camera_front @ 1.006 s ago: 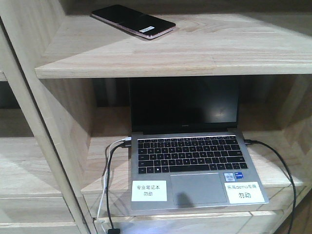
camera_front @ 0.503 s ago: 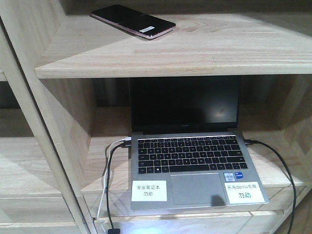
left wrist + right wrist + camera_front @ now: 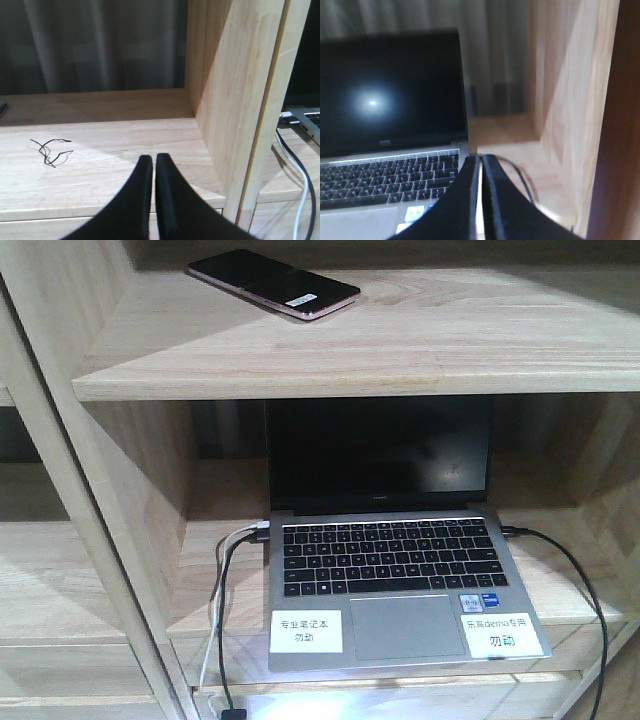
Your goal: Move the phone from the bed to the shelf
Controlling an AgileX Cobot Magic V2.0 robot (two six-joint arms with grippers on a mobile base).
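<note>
Exterior front-facing view: the phone [image 3: 272, 284] lies flat on the upper board of the shelf [image 3: 400, 350], near the board's left rear corner, set at a slant, its white sticker toward the front. Nothing else rests on that board. On the board below, an open grey laptop [image 3: 395, 585] fills the bay, two white labels on its palm rest. A black cable [image 3: 570, 580] runs from its right side over the front edge; black and white cables [image 3: 222, 620] hang from its left side.

Left wrist view: the left tool [image 3: 153, 162] has its fingers pressed together, holding nothing, above a bare board carrying a twist of thin black wire [image 3: 50, 150].

Right wrist view: the right tool [image 3: 481, 162] is likewise closed and empty, before the laptop's right front corner.
</note>
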